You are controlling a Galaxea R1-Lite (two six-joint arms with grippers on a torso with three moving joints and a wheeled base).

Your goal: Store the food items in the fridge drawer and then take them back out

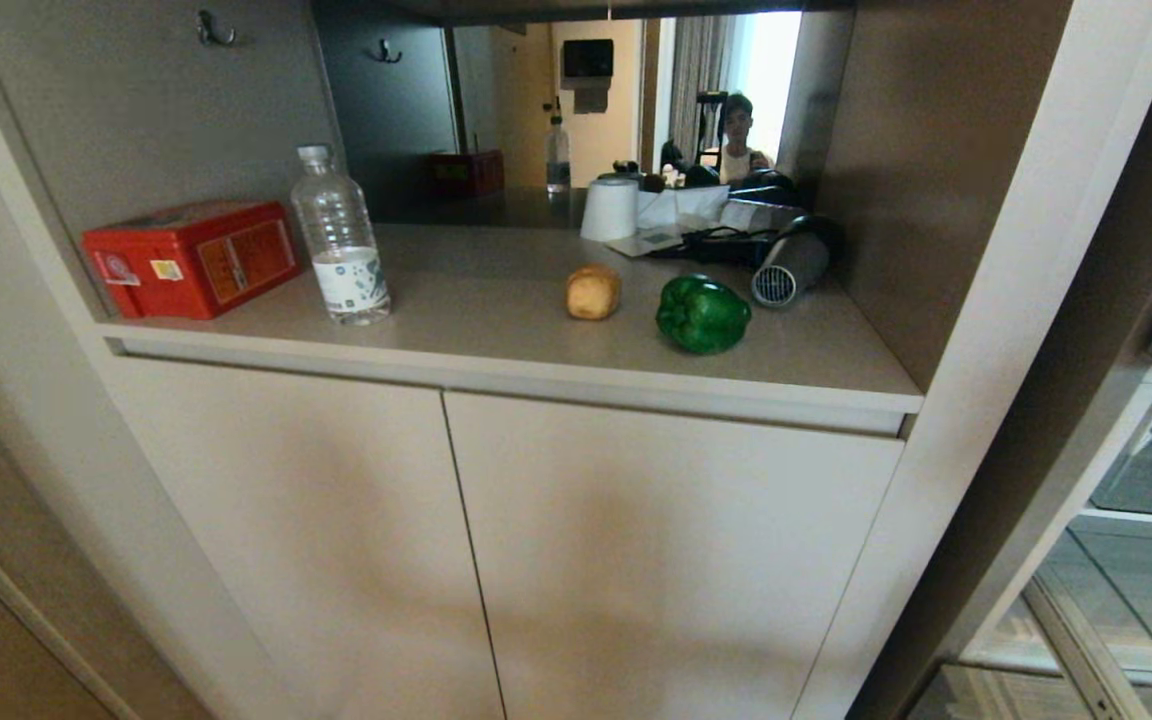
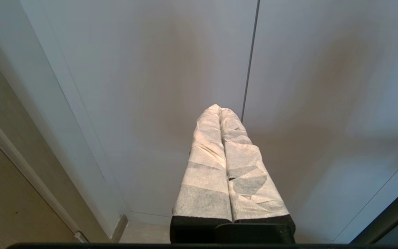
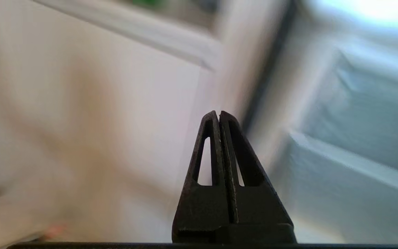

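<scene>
Nearest the robot, both end effectors face the pale cabinet doors [image 1: 556, 560]: left end effector [image 2: 219, 110], white-wrapped fingers pressed together, empty; right end effector [image 3: 218, 113], black fingers clenched on nothing, near the open fridge's clear shelves [image 1: 1151, 560]. Further back on the beige tabletop [image 1: 496, 320], roundish tan-yellow potato [image 1: 593, 292] sits just beside glossy green bell pepper [image 1: 703, 314], apart. Left: clear plastic water bottle [image 1: 340, 238], red box [image 1: 192, 257]. Behind: grey hair dryer [image 1: 788, 268].
</scene>
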